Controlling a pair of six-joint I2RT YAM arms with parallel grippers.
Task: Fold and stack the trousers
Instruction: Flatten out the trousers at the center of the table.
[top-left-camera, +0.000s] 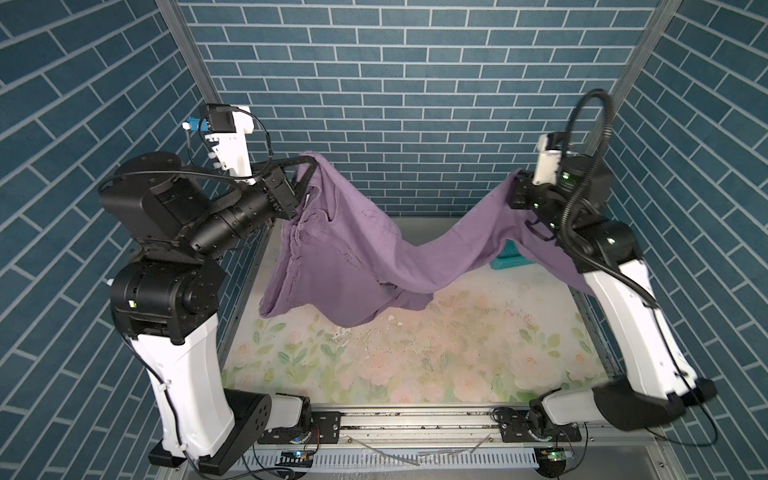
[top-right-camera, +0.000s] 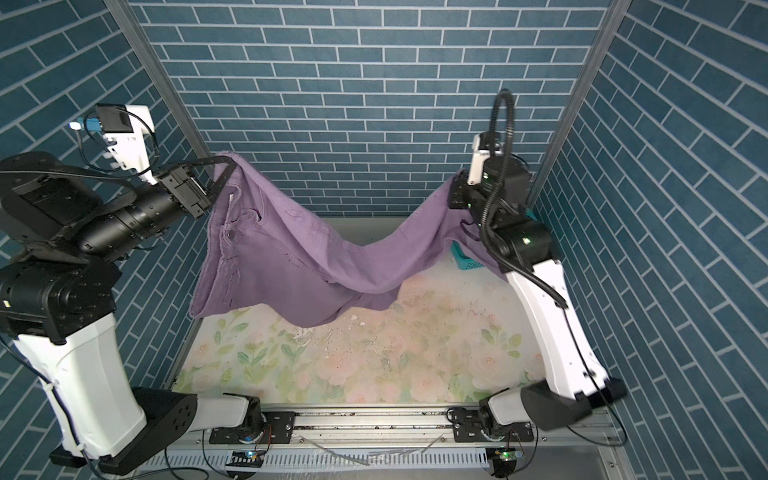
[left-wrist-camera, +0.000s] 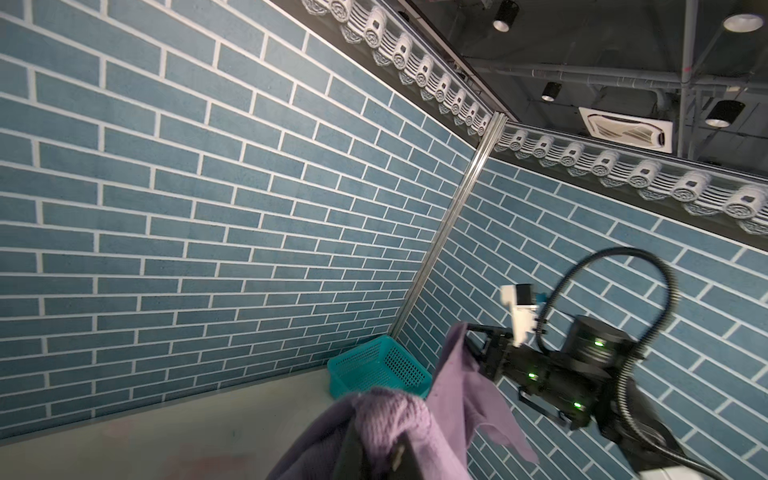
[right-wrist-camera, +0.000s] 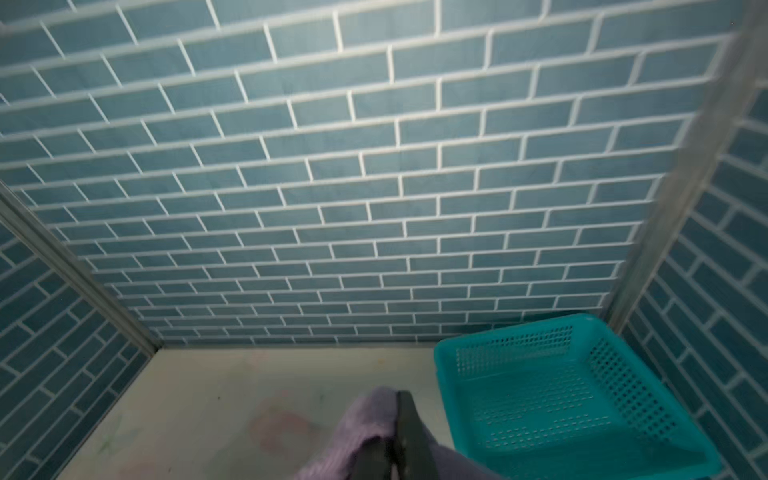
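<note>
Mauve trousers (top-left-camera: 353, 257), slung between left hand (top-left-camera: 309, 161), right hand (top-left-camera: 516, 179)

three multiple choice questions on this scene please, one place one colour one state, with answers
1. Where is the basket?
A. far corner of the table, right arm's side
B. between the arm bases
C. on the left arm

2. Colour of the trousers?
A. black
B. muted purple
C. yellow

3. The trousers are:
A. flat on the table
B. folded in the basket
C. hung in the air between the arms

1 A: the right wrist view shows it by the corner post.
2 B: purple in every view.
3 C: left gripper and right gripper are each shut on an end, the middle sagging.
</note>
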